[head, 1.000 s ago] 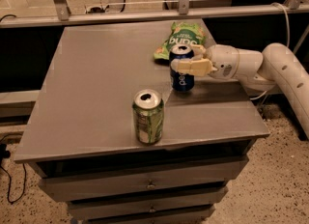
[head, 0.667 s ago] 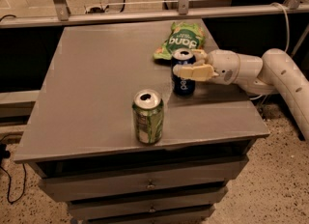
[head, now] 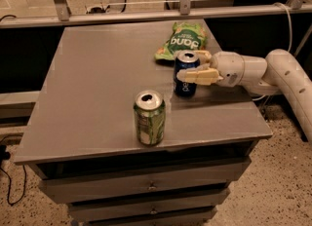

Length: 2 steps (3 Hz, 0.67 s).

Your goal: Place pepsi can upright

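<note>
Pepsi can (head: 185,73) stands upright on the table (head: 97,74), right of centre and towards the back. Silver top faces up, and the base looks to be down on the surface. Chip bag (head: 183,40) lies just behind it. I can't tell whether the 2 touch.

Gripper (head: 190,65) comes in from the right on the white arm (head: 282,69), held level at about the can's upper half. It is opening around the pepsi can, with 1 finger (head: 197,77) across the near side and the other showing behind the far side. No gap is visible at the near finger.

1 green can (head: 149,118) stands upright near the front edge, well apart from the gripper. Drawers (head: 151,186) sit below the tabletop.

Step in hand, as judged: the end of the placement. The can is already vertical and seems supported, with release under way.

The next move calls for both fingers to finish opening evenly, so that neither drags the can sideways. The gripper should then back straight out to the right along the arm's line. It should go neither up through the rim nor back into the bag. The main risk is a finger catching the can on the way out and tipping it.
</note>
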Each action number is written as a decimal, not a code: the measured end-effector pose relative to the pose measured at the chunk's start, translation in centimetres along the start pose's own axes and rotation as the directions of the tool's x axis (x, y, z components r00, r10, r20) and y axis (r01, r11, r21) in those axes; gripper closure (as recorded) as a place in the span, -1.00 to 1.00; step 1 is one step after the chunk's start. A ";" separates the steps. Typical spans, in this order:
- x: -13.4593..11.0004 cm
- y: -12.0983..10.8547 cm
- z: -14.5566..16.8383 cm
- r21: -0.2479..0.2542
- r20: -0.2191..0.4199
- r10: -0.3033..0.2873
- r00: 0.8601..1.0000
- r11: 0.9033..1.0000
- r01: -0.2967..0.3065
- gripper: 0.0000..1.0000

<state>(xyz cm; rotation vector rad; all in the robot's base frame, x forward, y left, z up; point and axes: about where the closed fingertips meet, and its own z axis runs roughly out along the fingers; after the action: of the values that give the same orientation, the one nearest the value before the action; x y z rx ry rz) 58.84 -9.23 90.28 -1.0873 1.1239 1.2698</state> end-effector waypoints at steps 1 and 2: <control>-0.4 0.3 -0.7 -0.005 -0.042 -0.033 0.999 0.999 0.033 -1.00; -2.6 0.4 -2.6 -0.001 -0.182 -0.111 0.977 0.994 0.113 -1.00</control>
<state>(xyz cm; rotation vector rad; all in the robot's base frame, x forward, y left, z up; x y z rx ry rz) 58.42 -12.13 92.55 -1.2622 1.1855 1.0922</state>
